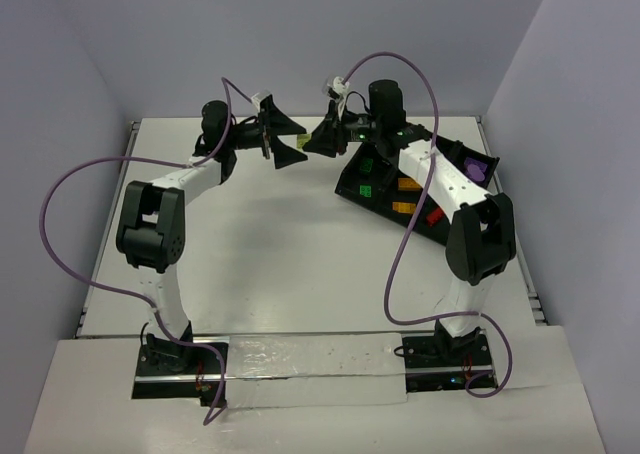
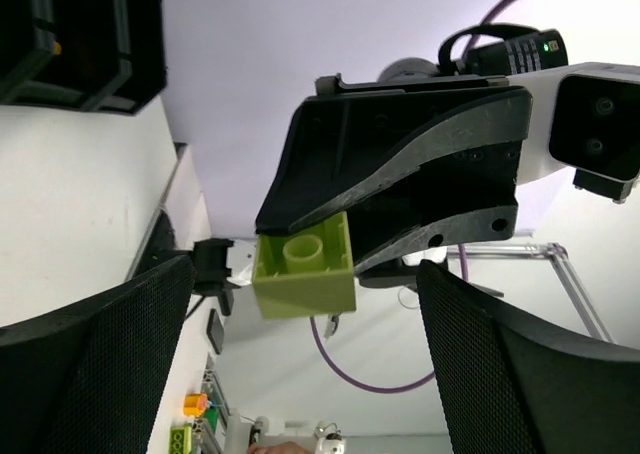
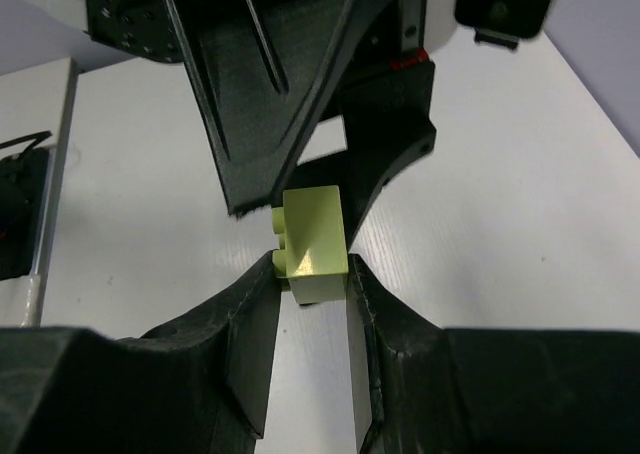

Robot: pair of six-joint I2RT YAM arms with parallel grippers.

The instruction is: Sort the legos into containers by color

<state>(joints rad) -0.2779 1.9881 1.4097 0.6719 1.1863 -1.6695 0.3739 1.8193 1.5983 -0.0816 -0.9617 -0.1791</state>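
A yellow-green lego point(image 3: 313, 244) is pinched between the fingertips of my right gripper point(image 3: 310, 269), held in the air above the back of the table. It also shows in the left wrist view point(image 2: 305, 274) and as a small spot from above point(image 1: 300, 137). My left gripper point(image 2: 308, 269) faces it with its mesh pads point(image 2: 110, 354) spread wide on either side, not touching the brick. From above, the left gripper point(image 1: 290, 132) and right gripper point(image 1: 320, 140) meet tip to tip. The black divided tray point(image 1: 452, 146) holds green point(image 1: 366, 164), orange point(image 1: 410, 184), red point(image 1: 435, 217) and purple point(image 1: 478, 167) legos.
The tray lies at the back right, partly under my right arm point(image 1: 440, 179). Purple cables point(image 1: 60, 194) loop over both arms. Grey walls close the table at the back and sides. A dark tray-like shape point(image 2: 70, 34) fills the left wrist view's top left corner.
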